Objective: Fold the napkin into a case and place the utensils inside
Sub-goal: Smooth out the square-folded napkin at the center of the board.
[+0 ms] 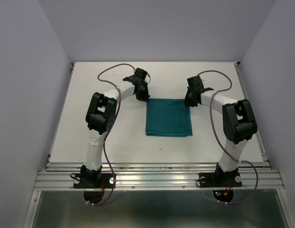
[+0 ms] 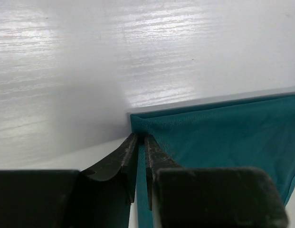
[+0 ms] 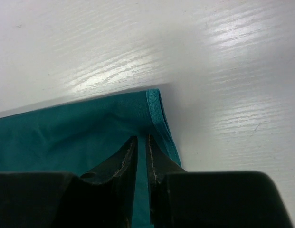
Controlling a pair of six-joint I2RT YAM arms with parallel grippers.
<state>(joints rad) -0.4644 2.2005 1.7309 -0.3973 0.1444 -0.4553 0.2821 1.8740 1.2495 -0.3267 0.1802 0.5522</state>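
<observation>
Black-fingered, the left gripper (image 1: 143,95) is set at the far left corner of the napkin (image 1: 168,117). Its jaws are drawn narrow, with a strip of teal cloth pinched between them, as is shown in the left wrist view. Between the two arms, the napkin is spread on the white table (image 1: 114,142) as a near-square, its near edge towards the arm bases. At the far right corner the right gripper (image 1: 189,100) is still slightly open, a strip of cloth just inside the hemmed corner showing between its jaws. Whether the held corner is raised off the table cannot be told.
</observation>
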